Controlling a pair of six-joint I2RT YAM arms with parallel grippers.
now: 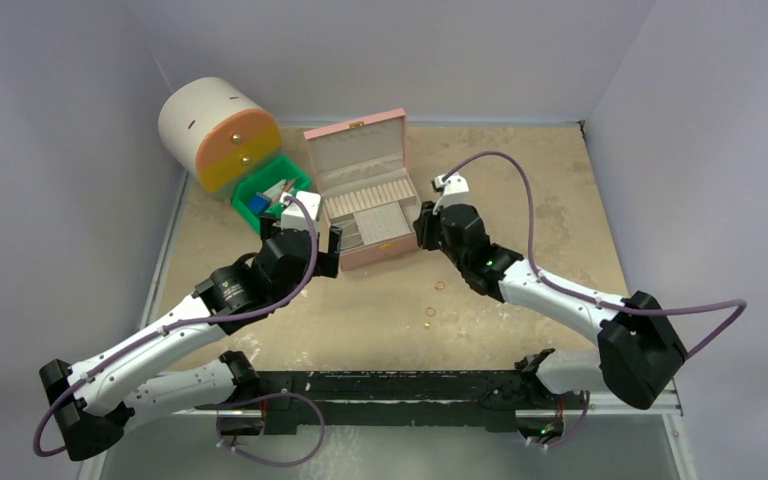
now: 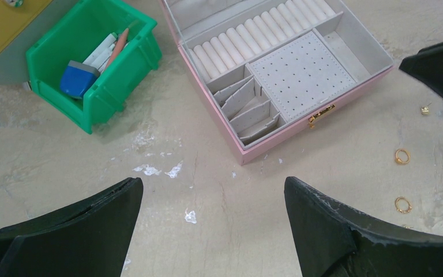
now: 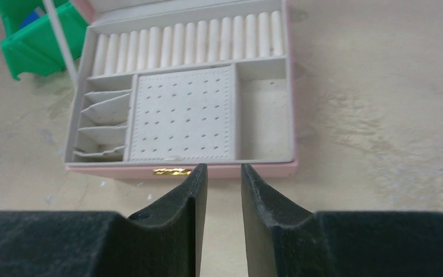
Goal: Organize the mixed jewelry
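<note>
Gold rings (image 2: 402,156) are lying loose on the table (image 2: 63,161) beside the open pink box (image 2: 274,144), none showing inside, so sorting is seemingly barely beginning. Left gripper (image 2: 212,183) is gaping wide, empty. Right gripper (image 3: 224,170) is hovering near the box front, jaws narrowly apart, nothing visible between them.

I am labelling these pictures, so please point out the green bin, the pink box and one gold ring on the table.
green bin (image 2: 124,86), left wrist view, outer side wall
pink box (image 2: 300,75), left wrist view, dotted panel inside
gold ring (image 2: 402,156), left wrist view, its middle

Glossy green plastic bin (image 2: 118,95); shiny metal gold rings (image 2: 402,156).
</note>
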